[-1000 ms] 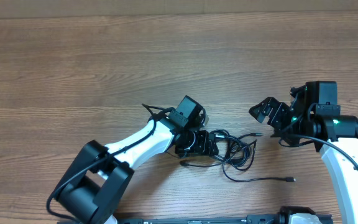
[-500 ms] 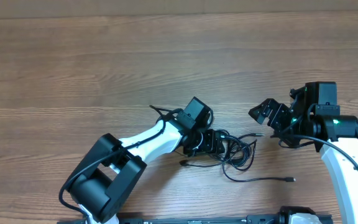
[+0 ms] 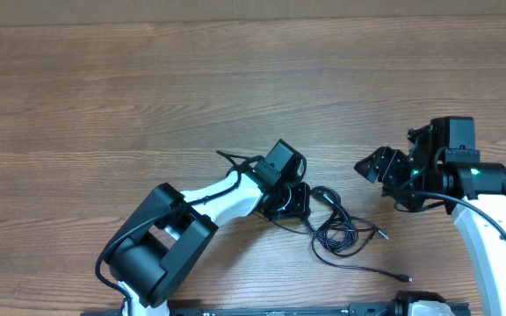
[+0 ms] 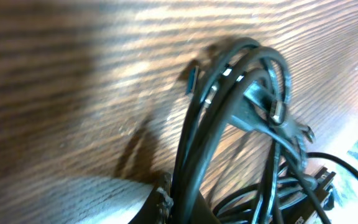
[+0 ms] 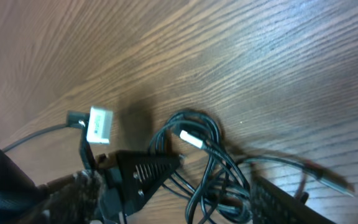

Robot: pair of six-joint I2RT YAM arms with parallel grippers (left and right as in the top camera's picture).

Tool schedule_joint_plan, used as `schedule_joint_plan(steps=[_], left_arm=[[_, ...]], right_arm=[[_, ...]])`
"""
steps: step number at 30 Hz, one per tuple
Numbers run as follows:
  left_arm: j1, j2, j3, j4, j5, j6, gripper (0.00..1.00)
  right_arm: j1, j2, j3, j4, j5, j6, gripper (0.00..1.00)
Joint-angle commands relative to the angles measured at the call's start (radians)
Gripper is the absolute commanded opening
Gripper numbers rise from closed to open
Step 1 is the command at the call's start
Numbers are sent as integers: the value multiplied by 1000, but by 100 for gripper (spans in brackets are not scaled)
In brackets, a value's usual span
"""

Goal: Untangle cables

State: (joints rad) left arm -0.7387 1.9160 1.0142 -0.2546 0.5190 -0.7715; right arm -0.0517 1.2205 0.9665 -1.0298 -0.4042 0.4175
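The cables (image 3: pixel 335 233) are thin black cords, looped together on the wooden table just right of centre. One plug end (image 3: pixel 381 234) points right and a loose end (image 3: pixel 403 278) trails toward the front. My left gripper (image 3: pixel 297 203) is shut on the left side of the bundle. In the left wrist view, several strands run up from between its jaws (image 4: pixel 182 200) into a loop (image 4: pixel 253 81). My right gripper (image 3: pixel 379 166) stands open, up and to the right of the tangle and apart from it. In the right wrist view the cables (image 5: pixel 210 163) and a pale plug (image 5: pixel 191 138) show between its fingers (image 5: pixel 145 169).
The wooden table (image 3: pixel 148 96) stretches wide to the back and left. The left gripper's wrist camera, with its cable, shows at the left of the right wrist view. The left arm (image 3: pixel 183 233) lies across the front left; the right arm (image 3: pixel 486 219) stands at the right edge.
My left gripper has shut on the cables. The bundle has shifted toward the front right, its loose end sliding forward. My right gripper's jaws have narrowed a little.
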Motion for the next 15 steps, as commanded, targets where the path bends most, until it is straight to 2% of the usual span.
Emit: schedule_joint_plan(steps=[1,5,11,12,15], left_arm=[[35,-59,-6,3,-35,93,4],[64,-224,-6,-10,-83,243,4],[66,-528,-6,-10,-104,604,4],[66,-551,-6,-10,-104,624,4],[66,-663,-6,-11,-104,732,4]], right_arm=[[2,-8,-5,-5,-25,-74,73],[2,-8,-5,-9,-110,-180,74],[2,-8,-5,-5,-264,-364,79],[2,-8,-5,-5,-278,-378,80],[2,-8,-5,-16,-450,-534,82]])
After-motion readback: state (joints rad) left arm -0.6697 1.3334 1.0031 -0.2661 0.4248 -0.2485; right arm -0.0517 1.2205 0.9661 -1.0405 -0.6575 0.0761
